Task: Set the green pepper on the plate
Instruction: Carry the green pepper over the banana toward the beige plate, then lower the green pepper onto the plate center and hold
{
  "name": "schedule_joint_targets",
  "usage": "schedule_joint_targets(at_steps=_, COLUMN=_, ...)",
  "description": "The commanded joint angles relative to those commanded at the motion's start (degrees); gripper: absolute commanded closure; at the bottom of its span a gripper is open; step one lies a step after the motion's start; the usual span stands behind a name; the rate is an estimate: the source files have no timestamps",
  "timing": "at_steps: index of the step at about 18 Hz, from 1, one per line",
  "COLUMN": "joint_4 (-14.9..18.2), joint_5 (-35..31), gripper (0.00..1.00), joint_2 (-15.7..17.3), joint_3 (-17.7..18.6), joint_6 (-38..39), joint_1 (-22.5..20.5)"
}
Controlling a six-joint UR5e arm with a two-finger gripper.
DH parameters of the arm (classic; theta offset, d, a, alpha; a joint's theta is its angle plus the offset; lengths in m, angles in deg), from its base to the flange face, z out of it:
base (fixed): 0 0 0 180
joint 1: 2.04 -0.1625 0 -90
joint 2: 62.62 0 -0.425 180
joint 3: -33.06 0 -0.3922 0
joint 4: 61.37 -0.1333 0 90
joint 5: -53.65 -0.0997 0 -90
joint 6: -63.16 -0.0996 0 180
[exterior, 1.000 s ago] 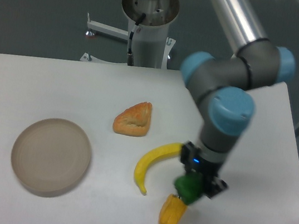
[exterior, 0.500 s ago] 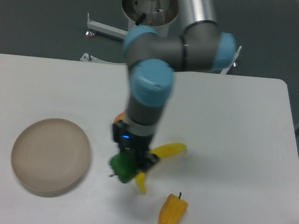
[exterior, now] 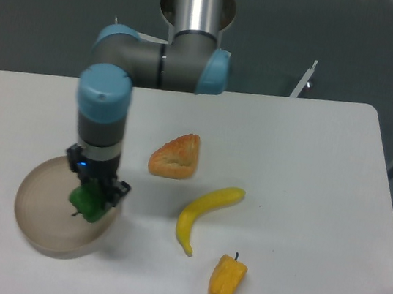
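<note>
One two-finger gripper (exterior: 92, 198) clamps glossy green bell pepper (exterior: 87, 202) over right part of round beige plate (exterior: 40, 205). Placement step; next: lower, release.

Light is even and fairly bright, coming from above, and the white table (exterior: 314, 150) reads a flat pale grey with no hard glare. Soft, short shadows sit under the banana (exterior: 206, 207) and the yellow pepper (exterior: 227, 277), with a faint one beside the plate (exterior: 36, 227). The picture is low in resolution and slightly soft throughout, and the dark backdrop stays dim and featureless.
</note>
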Motion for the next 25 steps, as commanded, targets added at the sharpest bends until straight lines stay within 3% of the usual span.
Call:
schedule_joint_targets(at_steps=7, joint_4=-2.4, joint_5=0.2, gripper=0.52, joint_2=-2.4, joint_3=1.6, joint_6=1.7, joint_1=1.0)
schedule_joint_targets(at_steps=25, joint_4=-2.3, joint_5=0.8, gripper=0.51, joint_2=-3.2, joint_3=2.2, joint_6=1.9, joint_1=1.3)
